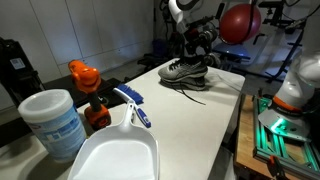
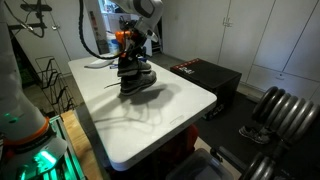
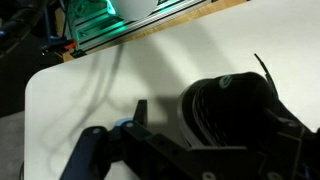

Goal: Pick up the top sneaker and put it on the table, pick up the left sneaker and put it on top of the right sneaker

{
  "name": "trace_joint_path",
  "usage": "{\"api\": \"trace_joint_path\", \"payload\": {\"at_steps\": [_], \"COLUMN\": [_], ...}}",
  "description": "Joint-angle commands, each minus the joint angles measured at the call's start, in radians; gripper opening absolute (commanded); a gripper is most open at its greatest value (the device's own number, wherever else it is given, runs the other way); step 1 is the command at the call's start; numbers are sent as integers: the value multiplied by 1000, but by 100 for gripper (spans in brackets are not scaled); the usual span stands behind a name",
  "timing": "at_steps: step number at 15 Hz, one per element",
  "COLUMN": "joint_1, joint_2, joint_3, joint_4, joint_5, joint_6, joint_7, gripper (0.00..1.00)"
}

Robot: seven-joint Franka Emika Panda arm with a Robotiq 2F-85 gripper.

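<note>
In an exterior view, we see the sneakers (image 1: pixel 186 72) at the bench's (image 1: pixel 200 120) far end, the fingers (image 1: pixel 198 47) just above them. A tub (image 1: pixel 52 122), an orange power drill and a dustpan (image 1: pixel 115 155) stand close together. In an exterior view, a black box (image 2: pixel 205 75) lies beyond the bench. In the wrist view, the fingers are open.

A long white desk (image 2: pixel 150 120) with rounded corners fills the middle of the view. On its far half stands a dark pile of sneakers (image 2: pixel 137 78), one upon another. A thin lace (image 2: pixel 108 88) lies out from the pile on the white top. The robot arm (image 2: pixel 138 12) comes down from above, and its claw (image 2: pixel 133 50) is right at the top of the pile; the jaws are not closed on it. Just behind the claw shows something orange (image 2: pixel 122 36). On the right side of the view, beside the desk, stands a black box (image 2: pixel 205 75).
</note>
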Motion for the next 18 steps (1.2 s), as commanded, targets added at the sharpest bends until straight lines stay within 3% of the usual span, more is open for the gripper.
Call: {"api": "trace_joint_path", "payload": {"at_steps": [1,8,18], "joint_1": [10,3,8], "joint_2": [-5,-67,-81], "joint_3": [-16,-25,-18], "joint_4": [4,-23,-17], "joint_5": [21,67,122], "joint_6": [-5,79,83], "joint_7": [36,50,65], "gripper": [100,100,100]}}
